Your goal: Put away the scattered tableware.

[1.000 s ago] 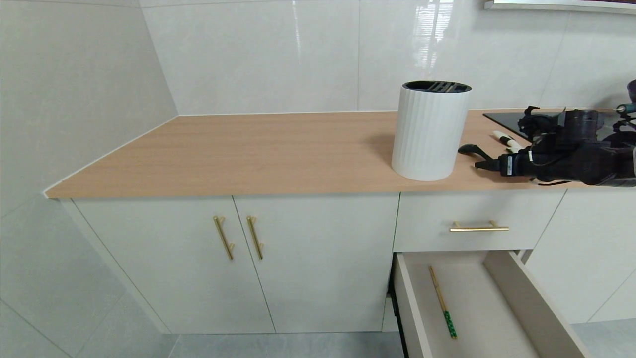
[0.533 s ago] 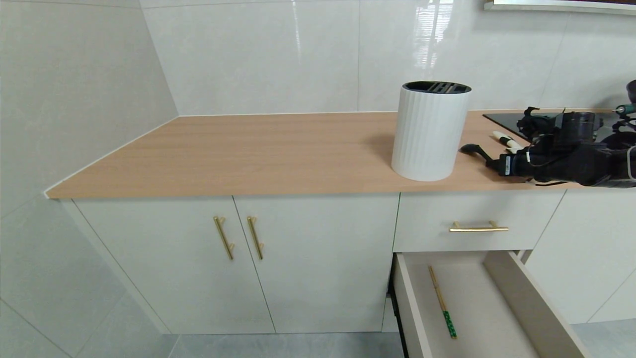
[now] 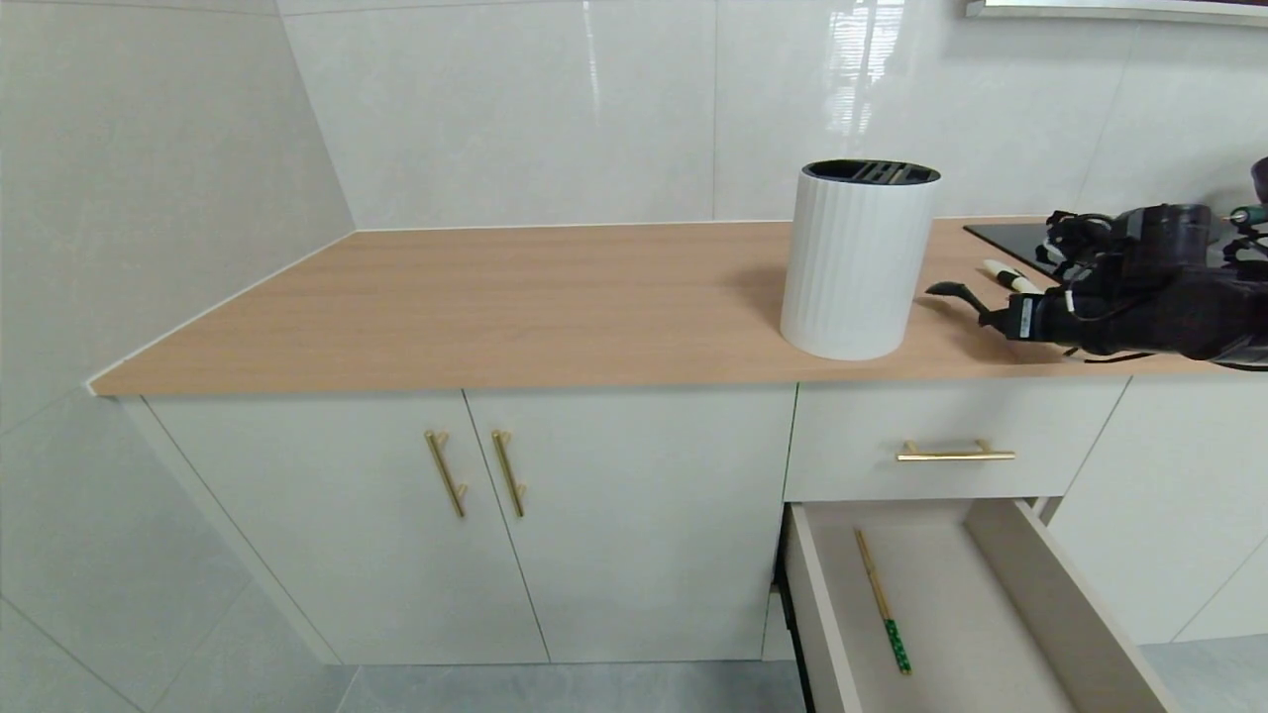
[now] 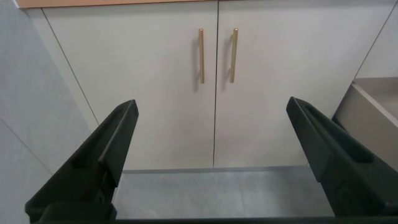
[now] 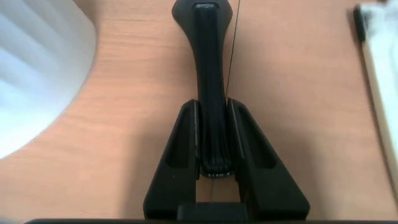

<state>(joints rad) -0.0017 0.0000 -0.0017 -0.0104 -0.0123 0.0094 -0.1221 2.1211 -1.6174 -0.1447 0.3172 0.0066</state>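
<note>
While my right claw (image 5: 211, 134) grips a black-handled utensil (image 5: 208, 56) just over the bench (image 3: 495, 307), one chopstick (image 3: 880, 599) lies in the open drawer (image 3: 1070, 614); a white-handled piece (image 3: 1008, 279) waits on the bench; my left claw (image 4: 210, 109) gapes wide.

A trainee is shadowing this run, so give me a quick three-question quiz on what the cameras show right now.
1. True or false: the right gripper is shut on a black handle above the counter.
2. What lies in the open drawer? A) a fork B) a green-tipped chopstick C) a plate
3. Fill in: the left gripper is ____, facing the cabinet doors.
Key: 1 true; 2 B; 3 open.
</note>
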